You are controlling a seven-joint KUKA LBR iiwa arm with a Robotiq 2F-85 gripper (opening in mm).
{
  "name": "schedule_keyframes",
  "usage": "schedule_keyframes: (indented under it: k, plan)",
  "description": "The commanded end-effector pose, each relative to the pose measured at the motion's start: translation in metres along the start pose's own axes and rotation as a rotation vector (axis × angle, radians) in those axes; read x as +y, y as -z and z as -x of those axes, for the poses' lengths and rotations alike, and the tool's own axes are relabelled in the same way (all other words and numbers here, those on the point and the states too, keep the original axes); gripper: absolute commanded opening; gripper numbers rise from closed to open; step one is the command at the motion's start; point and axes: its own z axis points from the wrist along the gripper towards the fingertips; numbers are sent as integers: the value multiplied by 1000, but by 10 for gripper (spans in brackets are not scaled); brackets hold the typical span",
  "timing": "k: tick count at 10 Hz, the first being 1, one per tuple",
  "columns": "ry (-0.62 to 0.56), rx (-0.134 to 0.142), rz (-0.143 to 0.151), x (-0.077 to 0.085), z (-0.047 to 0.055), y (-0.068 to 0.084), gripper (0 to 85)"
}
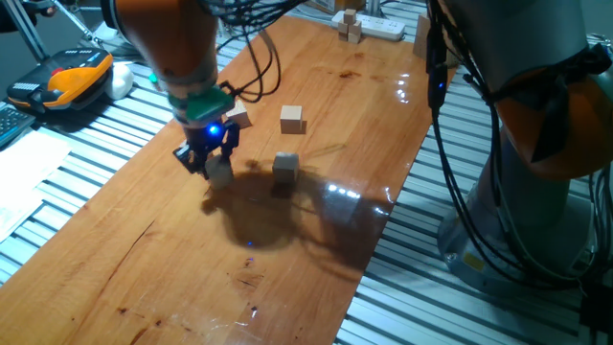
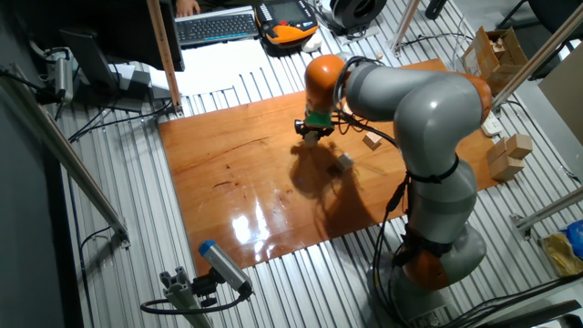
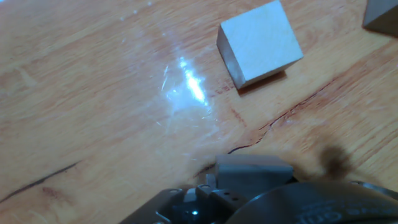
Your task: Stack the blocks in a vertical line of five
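Observation:
My gripper (image 1: 211, 169) hangs low over the middle of the wooden table (image 1: 144, 259), shut on one small tan block (image 1: 222, 173). In the hand view that block (image 3: 254, 168) shows at the bottom edge, between the fingers. A second block (image 1: 285, 165) lies just right of the gripper, and another block (image 1: 292, 119) sits farther back. One more block (image 1: 238, 118) peeks out behind the hand. The hand view shows a loose block (image 3: 258, 42) ahead on the wood and one block (image 3: 382, 15) cut off by the top right corner. In the other fixed view the gripper (image 2: 314, 132) is near the table's far side.
A white power strip (image 1: 372, 26) with tiny wooden pieces (image 1: 351, 28) lies at the table's far end. An orange and yellow pendant (image 1: 72, 77) rests off the table to the left. Larger pale blocks (image 2: 508, 155) stand beyond the table. The arm's base (image 2: 437, 255) stands at the table's right edge.

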Motion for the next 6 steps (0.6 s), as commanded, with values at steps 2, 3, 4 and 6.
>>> schedule_keyframes:
  k: [2, 3, 4, 6]
  plan:
    - [58, 0, 4, -13, -1, 6, 0]
    - [83, -2, 7, -19, -2, 8, 0]
    - [110, 0, 21, -27, -3, 9, 0]
    - [210, -13, 34, -39, -3, 8, 0]
